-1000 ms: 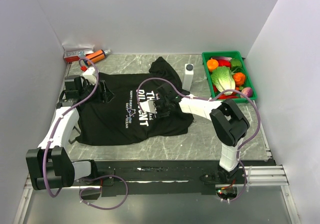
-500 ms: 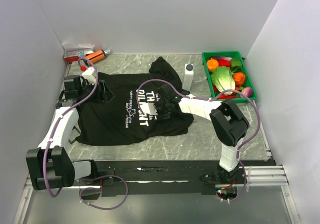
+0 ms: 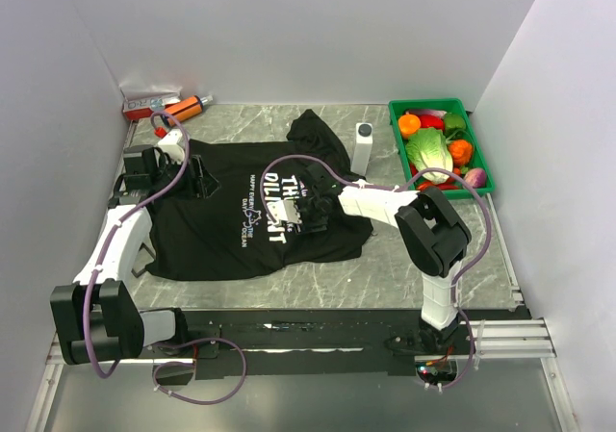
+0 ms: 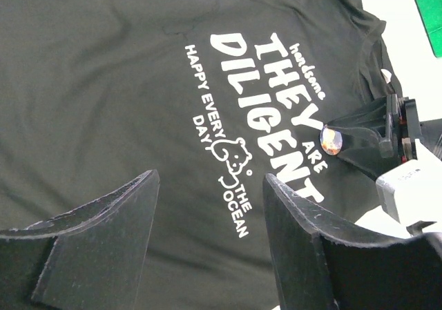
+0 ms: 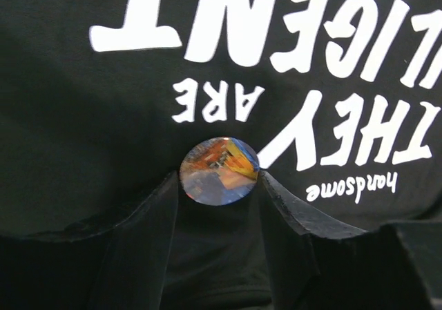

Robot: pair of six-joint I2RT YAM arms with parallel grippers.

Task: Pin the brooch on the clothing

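The clothing, a black T-shirt (image 3: 217, 225) with white lettering, lies flat on the table; it also fills the left wrist view (image 4: 103, 82) and the right wrist view (image 5: 83, 117). My right gripper (image 5: 219, 179) is part open around a round brooch (image 5: 219, 170) with an orange and blue picture, lying on the shirt near "ARE". The brooch also shows in the left wrist view (image 4: 331, 141). In the top view the right gripper (image 3: 310, 211) is over the print. My left gripper (image 4: 210, 192) is open and empty above the shirt's left part (image 3: 197, 177).
A green bin (image 3: 487, 177) of toy vegetables stands at the back right. A white block (image 3: 363, 148) with a dark knob stands behind the shirt. A red and white box (image 3: 149, 102) and an orange tube (image 3: 188, 108) lie at the back left.
My right gripper at the brooch has shifted slightly nearer and lower over the lettering, and the right arm's elbow has swung left. The left arm has not moved.
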